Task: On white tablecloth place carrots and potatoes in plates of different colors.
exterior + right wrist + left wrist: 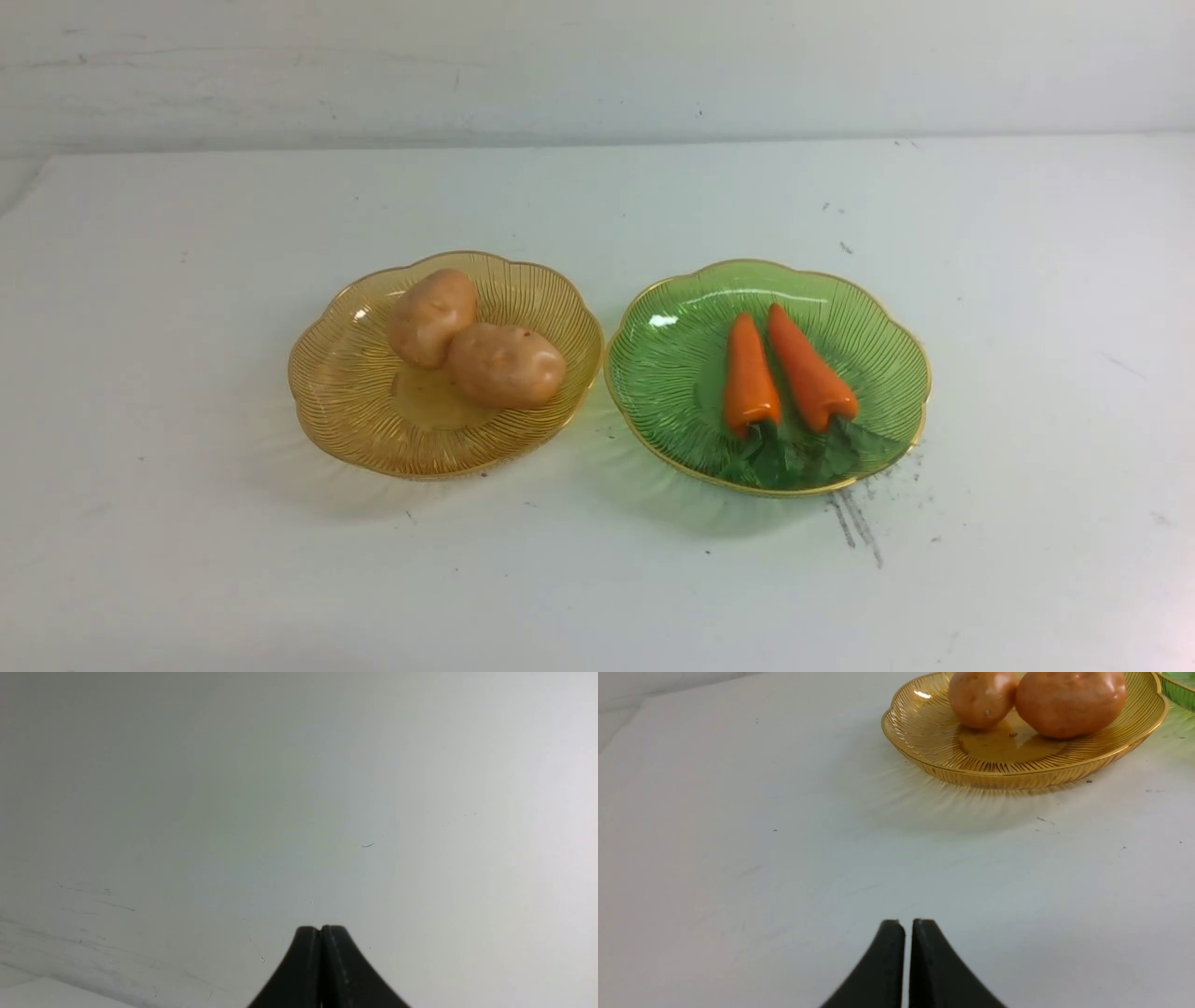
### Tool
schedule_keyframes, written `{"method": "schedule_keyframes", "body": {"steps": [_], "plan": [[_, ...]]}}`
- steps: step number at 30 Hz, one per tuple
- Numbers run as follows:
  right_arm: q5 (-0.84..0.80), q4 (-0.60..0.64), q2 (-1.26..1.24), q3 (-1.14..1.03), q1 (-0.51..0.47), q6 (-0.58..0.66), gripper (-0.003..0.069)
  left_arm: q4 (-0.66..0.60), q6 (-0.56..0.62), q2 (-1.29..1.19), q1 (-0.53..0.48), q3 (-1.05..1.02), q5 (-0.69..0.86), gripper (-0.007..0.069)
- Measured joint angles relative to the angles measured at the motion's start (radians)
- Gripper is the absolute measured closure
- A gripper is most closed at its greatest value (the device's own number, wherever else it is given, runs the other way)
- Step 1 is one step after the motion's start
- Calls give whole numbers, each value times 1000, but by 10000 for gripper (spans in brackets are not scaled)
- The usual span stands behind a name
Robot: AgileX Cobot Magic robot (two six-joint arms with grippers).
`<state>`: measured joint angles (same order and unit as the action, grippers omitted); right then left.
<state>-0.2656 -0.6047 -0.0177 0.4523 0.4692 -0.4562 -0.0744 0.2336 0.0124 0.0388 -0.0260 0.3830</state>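
On white tablecloth (187,560), left to right, items stood as follows.
Left gripper (908,924): fingers pressed together, holding nothing, near the amber plate; not seen in the front view.
Amber plate (345,392): translucent ribbed plastic, gold scalloped rim; judged light, stiff, likely to slide if nudged.
Potatoes (432,315) (505,365): two, touching, both lying in the amber plate; lumpy, smooth-skinned, probably hollow, light and slippery; best taken across the short waist.
Green plate (672,373): same make, just beside the amber one, rims nearly touching.
Carrots (750,375) (808,367): two, side by side in the green plate, leafy tops toward the robot; glossy, tapered; best gripped at the thick end.
Right gripper (321,929): fingers closed, empty, raised high, facing the bare wall.
Task status: sorting appeared complete.
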Motion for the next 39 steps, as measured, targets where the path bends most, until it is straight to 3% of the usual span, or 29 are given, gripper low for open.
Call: {"method": "schedule_keyframes", "body": {"steps": [13,16,23,27,33,36,39], "plan": [[0,-32,0,0,0,41,673,0,0,0,0,0,0,615],[0,27,0,0,0,82,673,0,0,0,0,0,0,615],[-8,589,0,-14,0,346,673,0,0,0,0,0,0,615],[-12,718,0,-45,0,426,673,0,0,0,0,0,0,615],[-12,704,0,-123,-6,456,673,0,0,0,0,0,0,615],[-12,649,0,-195,-94,456,673,0,0,0,0,0,0,615],[-12,626,0,-308,-249,456,673,0,0,0,0,0,0,615]]}}
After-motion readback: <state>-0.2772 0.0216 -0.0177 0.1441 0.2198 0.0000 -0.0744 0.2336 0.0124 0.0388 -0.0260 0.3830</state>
